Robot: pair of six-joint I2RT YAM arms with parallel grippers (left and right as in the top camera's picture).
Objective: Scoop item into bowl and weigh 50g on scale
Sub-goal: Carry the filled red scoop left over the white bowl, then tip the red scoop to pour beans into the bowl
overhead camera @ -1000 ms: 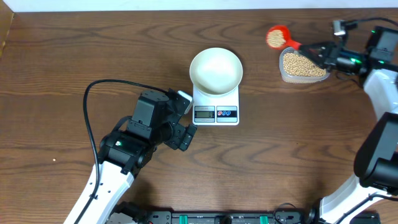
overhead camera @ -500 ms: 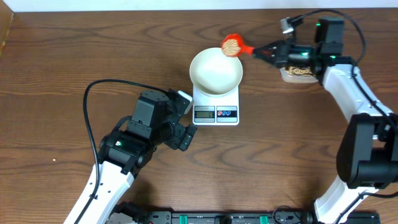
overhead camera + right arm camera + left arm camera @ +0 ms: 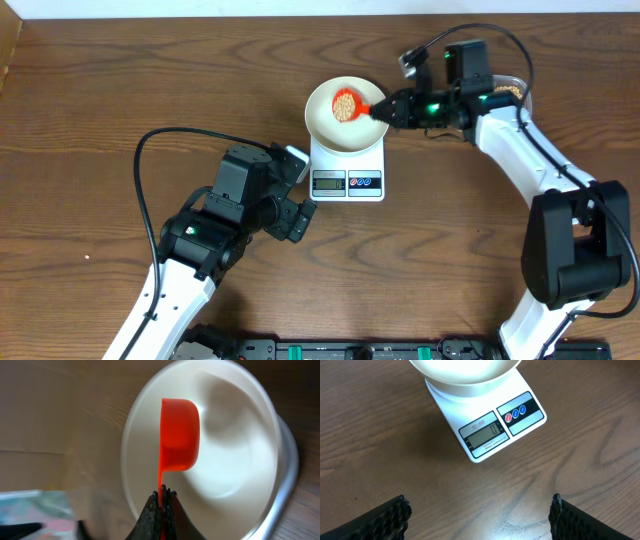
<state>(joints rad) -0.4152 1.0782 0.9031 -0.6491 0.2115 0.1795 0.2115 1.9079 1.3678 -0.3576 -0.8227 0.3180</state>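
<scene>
Left to right: my left jaws hang released and spread wide above the desk (image 3: pixel 380 435) at the near left, gripping nothing. Just beyond them stands the scale (image 3: pixel 490 430). Its small label appears to read "SF-400", its grey display shows a lone "0", and coloured round buttons sit right of the display. The bowl (image 3: pixel 312 120) rests on the scale's far part. Over the middle of the bowl hangs the red scoop (image 3: pixel 352 104), loaded with the beans (image 3: pixel 342 104). My right jaws, reaching in from the right, are clenched on its handle. Farther right, the clear tub (image 3: pixel 508 90) is mostly hidden behind my right arm. Half a second earlier the scoop was only at the bowl's far right rim. A second earlier it was well to the right, beside the tub. My left arm, the scale and the bowl have not moved in that time.
</scene>
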